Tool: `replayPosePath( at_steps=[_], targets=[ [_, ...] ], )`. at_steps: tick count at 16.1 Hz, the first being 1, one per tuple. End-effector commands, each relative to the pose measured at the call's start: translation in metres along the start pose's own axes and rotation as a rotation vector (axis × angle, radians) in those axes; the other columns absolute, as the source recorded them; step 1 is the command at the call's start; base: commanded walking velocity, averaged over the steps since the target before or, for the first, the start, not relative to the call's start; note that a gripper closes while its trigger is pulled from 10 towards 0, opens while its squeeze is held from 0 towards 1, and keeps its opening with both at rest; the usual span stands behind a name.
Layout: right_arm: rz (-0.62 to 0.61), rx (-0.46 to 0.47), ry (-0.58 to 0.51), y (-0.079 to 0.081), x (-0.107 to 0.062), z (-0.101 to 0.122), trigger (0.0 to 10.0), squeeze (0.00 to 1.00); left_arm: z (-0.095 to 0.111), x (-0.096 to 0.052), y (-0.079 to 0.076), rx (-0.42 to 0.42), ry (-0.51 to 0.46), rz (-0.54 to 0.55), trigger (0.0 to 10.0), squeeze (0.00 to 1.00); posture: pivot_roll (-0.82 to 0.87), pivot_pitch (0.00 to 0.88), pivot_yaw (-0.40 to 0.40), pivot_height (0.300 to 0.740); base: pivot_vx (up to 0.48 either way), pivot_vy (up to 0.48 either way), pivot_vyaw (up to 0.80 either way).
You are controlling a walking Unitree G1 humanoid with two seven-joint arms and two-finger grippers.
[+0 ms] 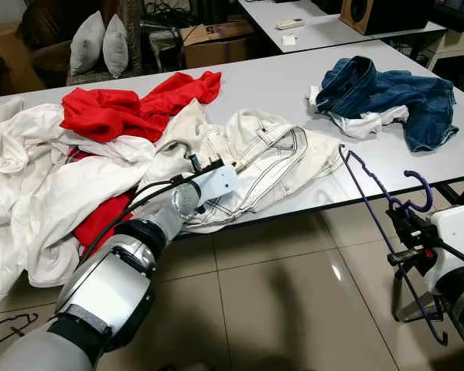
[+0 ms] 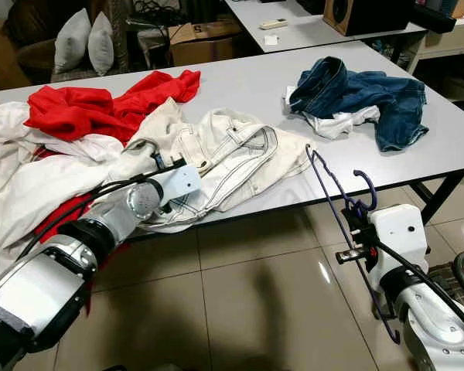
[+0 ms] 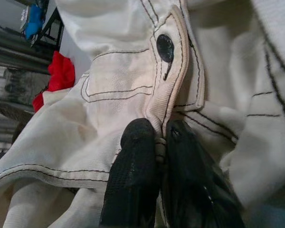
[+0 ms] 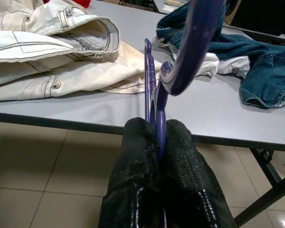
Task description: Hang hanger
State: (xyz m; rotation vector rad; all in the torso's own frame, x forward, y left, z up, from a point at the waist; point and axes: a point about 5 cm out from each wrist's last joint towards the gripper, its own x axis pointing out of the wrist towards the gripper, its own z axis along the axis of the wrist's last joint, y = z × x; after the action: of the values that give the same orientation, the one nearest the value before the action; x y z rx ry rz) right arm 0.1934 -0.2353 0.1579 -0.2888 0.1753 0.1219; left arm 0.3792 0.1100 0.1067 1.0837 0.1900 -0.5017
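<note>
Hanger (image 1: 387, 224) of thin purple wire hangs off the counter (image 1: 294, 85) edge, hook up, pinched by the right end effector (image 4: 156, 137). Left end effector (image 3: 162, 135) clamps the cream denim trousers (image 1: 255, 154).

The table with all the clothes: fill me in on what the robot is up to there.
The robot stands at the grey table, which is heaped with laundry. Its left gripper is shut on the edge of the cream denim trousers lying at the table's near edge. Its right gripper holds a purple hanger off the table, over the floor. A blue denim garment and a red garment lie untouched farther back.
</note>
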Motion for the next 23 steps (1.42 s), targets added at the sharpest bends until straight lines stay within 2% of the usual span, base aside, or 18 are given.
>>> replayPosePath(
  at_steps=[1, 3, 4, 5, 7, 9, 11, 12, 13, 14, 15, 16, 17, 19, 20, 21, 22, 23],
  targets=[
    [0.008, -0.011, -0.014, 0.003, -0.001, 0.004, 10.0, 0.0, -0.005, -0.002, 0.019, -0.045, 0.004, 0.047, 0.0, 0.0, -0.12, 0.0, 0.116, 0.74, 0.0, 0.0, 0.0],
    [0.005, -0.01, -0.015, 0.002, -0.001, 0.004, 10.0, 0.0, 0.001, -0.003, 0.023, -0.142, -0.074, 0.017, 0.0, 0.0, -0.12, 0.0, 0.117, 0.74, 0.0, 0.0, 0.0],
    [0.003, -0.009, -0.016, 0.002, -0.001, 0.004, 10.0, 0.0, 0.006, -0.005, 0.026, -0.233, -0.154, -0.015, 0.0, 0.0, -0.12, 0.0, 0.12, 0.74, 0.0, 0.0, 0.0],
    [0.001, -0.007, -0.017, 0.003, -0.001, 0.004, 10.0, 0.0, 0.007, -0.008, 0.033, -0.314, -0.211, -0.025, 0.0, 0.0, -0.12, 0.0, 0.121, 0.74, 0.0, 0.0, 0.0],
    [-0.001, -0.001, -0.019, 0.004, -0.003, 0.004, 10.0, 0.0, 0.01, -0.016, 0.048, -0.417, -0.329, -0.053, 0.0, 0.0, -0.12, 0.0, 0.123, 0.74, 0.0, 0.0, 0.0],
    [-0.002, 0.002, -0.019, 0.004, -0.003, 0.004, 10.0, 0.0, 0.012, -0.024, 0.065, -0.493, -0.427, -0.061, 0.0, 0.0, -0.12, 0.0, 0.125, 0.74, 0.0, 0.0, 0.0],
    [-0.002, 0.008, -0.019, 0.005, -0.004, 0.003, 10.0, 0.0, 0.021, -0.044, 0.091, -0.586, -0.644, -0.153, 0.0, 0.0, -0.12, 0.0, 0.126, 0.74, 0.0, 0.0, 0.0],
    [-0.001, 0.009, -0.019, 0.006, -0.004, 0.003, 10.0, 0.0, 0.023, -0.046, 0.092, -0.585, -0.666, -0.182, 0.0, 0.0, -0.12, 0.0, 0.124, 0.74, 0.0, 0.0, 0.0],
    [0.0, 0.011, -0.019, 0.007, -0.004, 0.003, 10.0, 0.0, 0.023, -0.048, 0.087, -0.555, -0.665, -0.236, 0.0, 0.0, -0.12, 0.0, 0.124, 0.74, 0.0, 0.0, 0.0],
    [0.005, 0.014, -0.02, 0.009, -0.003, 0.003, 10.0, 0.0, 0.013, -0.046, 0.056, -0.421, -0.576, -0.396, 0.0, 0.0, -0.12, 0.0, 0.13, 0.74, 0.0, 0.0, 0.0],
    [0.005, 0.014, -0.021, 0.009, -0.002, 0.003, 10.0, 0.0, 0.007, -0.044, 0.044, -0.378, -0.531, -0.442, 0.0, 0.0, -0.12, 0.0, 0.13, 0.74, 0.0, 0.0, 0.0],
    [0.006, 0.014, -0.023, 0.009, -0.002, 0.003, 10.0, 0.0, -0.006, -0.043, 0.024, -0.285, -0.434, -0.499, 0.0, 0.0, -0.13, 0.0, 0.133, 0.74, 0.0, 0.0, 0.0],
    [0.005, 0.015, -0.025, 0.009, -0.003, 0.004, 10.0, 0.0, -0.015, -0.044, 0.013, -0.234, -0.374, -0.526, 0.0, 0.0, -0.13, 0.0, 0.134, 0.74, 0.0, 0.0, 0.0],
    [0.005, 0.014, -0.024, 0.011, -0.004, 0.003, 10.0, 0.0, -0.015, -0.044, 0.0, -0.247, -0.351, -0.548, 0.0, 0.0, -0.14, 0.0, 0.137, 0.74, 0.0, 0.0, 0.0],
    [0.006, 0.014, -0.023, 0.011, -0.004, 0.003, 10.0, 0.0, -0.012, -0.042, -0.001, -0.259, -0.356, -0.527, 10.0, 0.0, -0.14, 0.0, 0.137, 0.74, 0.0, 0.0, 0.0],
    [0.006, 0.015, -0.023, 0.011, -0.004, 0.003, 10.0, 0.0, -0.01, -0.041, -0.001, -0.267, -0.36, -0.513, 10.0, 0.0, -0.14, 0.0, 0.137, 0.74, 0.0, 0.0, 0.0],
    [0.009, 0.015, -0.023, 0.012, -0.004, 0.003, 10.0, 0.0, 0.003, -0.038, 0.003, -0.32, -0.437, -0.458, 10.0, 1.0, -0.14, 0.0, 0.136, 0.74, 0.0, 0.0, 0.0],
    [0.009, 0.015, -0.023, 0.012, -0.004, 0.003, 10.0, 0.0, 0.003, -0.038, 0.003, -0.32, -0.437, -0.458, 10.0, 1.0, -0.14, 0.0, 0.136, 0.74, 0.0, 0.0, 0.0]
  ],
)
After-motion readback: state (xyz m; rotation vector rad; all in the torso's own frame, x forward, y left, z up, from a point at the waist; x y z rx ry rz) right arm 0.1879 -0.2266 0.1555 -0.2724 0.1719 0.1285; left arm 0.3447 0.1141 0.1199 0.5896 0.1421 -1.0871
